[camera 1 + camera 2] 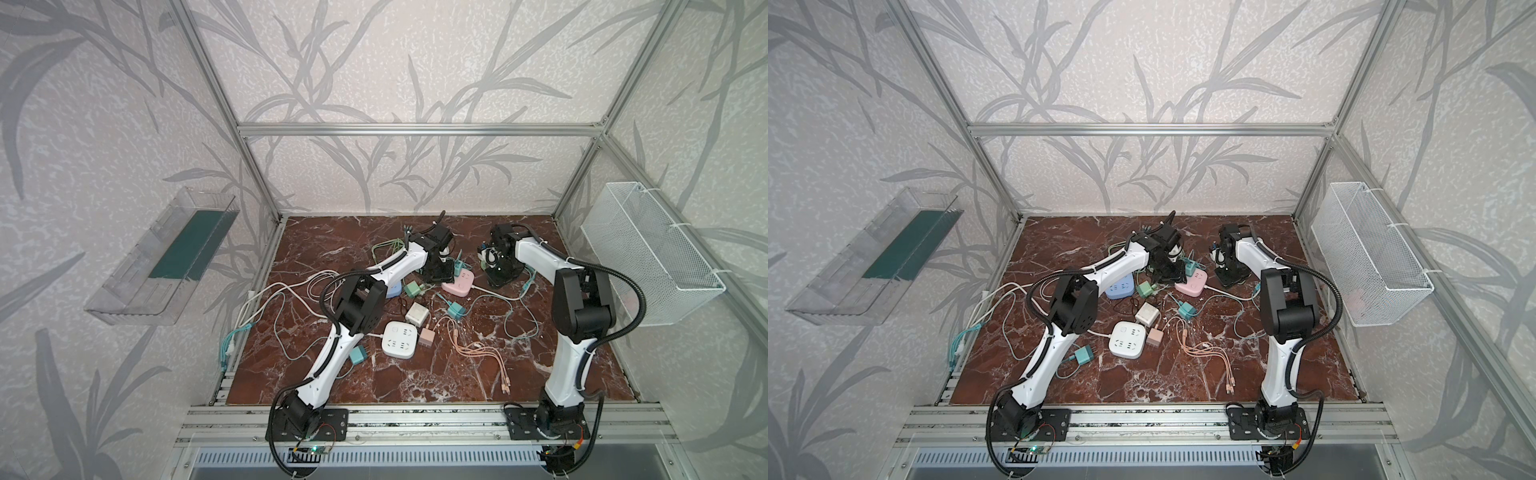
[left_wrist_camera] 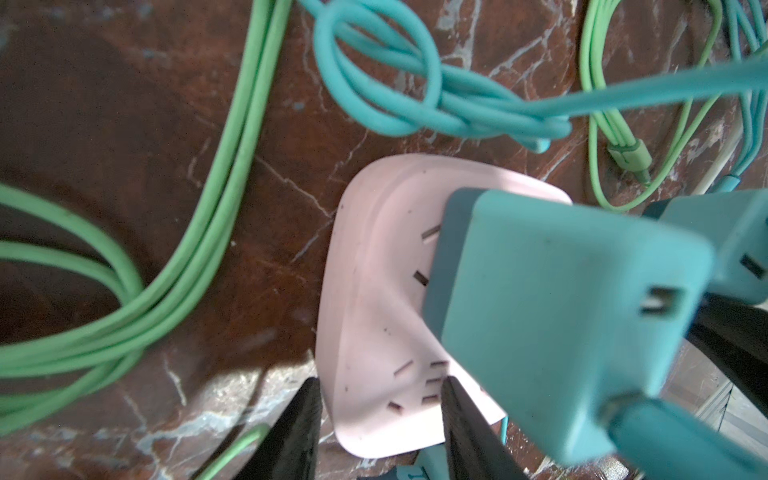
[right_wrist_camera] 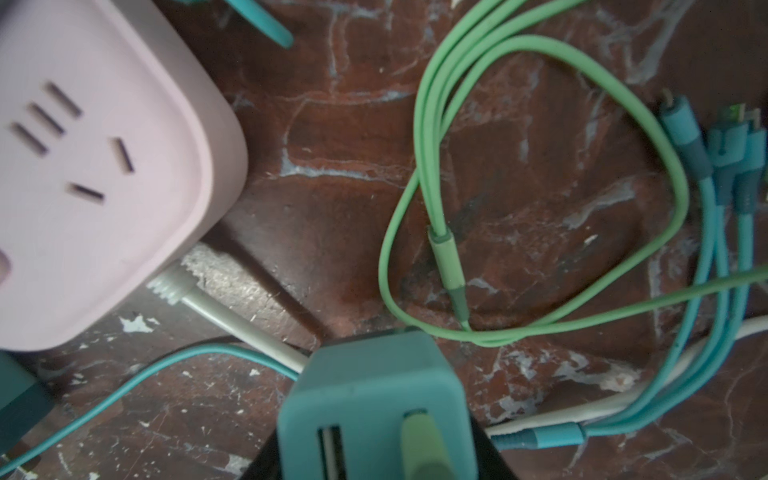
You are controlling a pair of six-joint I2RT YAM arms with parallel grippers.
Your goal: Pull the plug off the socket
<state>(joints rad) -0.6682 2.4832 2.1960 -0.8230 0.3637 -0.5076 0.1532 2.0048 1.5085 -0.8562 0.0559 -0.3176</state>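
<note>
Holding the teal plug [image 3: 374,399] closest to the right wrist lens, clenched between the black fingers of the right gripper [image 1: 500,279]. Sitting off the pink socket [image 3: 104,199] and apart from it, at about 3 o'clock of it in both top views, over the red marble counter [image 1: 415,374]. Pointing its long axis along the fingers and away from the lens, port face toward the camera, prong end hidden on the far side. Taking a green cable [image 3: 422,444] in one of the two ports on that face, leaving the other port open.

Lying flat at about 1 o'clock of the white socket [image 1: 399,338], with the pink socket's slotted face turned upward. Standing upright in it: second teal plug [image 2: 540,311], port face toward the left wrist lens, teal cable [image 2: 673,440] leaving one port.

Resting the left gripper [image 2: 380,386] at about 10 o'clock of the pink socket, fingers part-way apart and straddling its near corner, one beside the rim, one over the top face. Not showing clearly whether clamping or only pressing.

Showing a scrap of lettering on a pale teal piece [image 2: 415,471] beneath that corner, too cut off to read.
</note>
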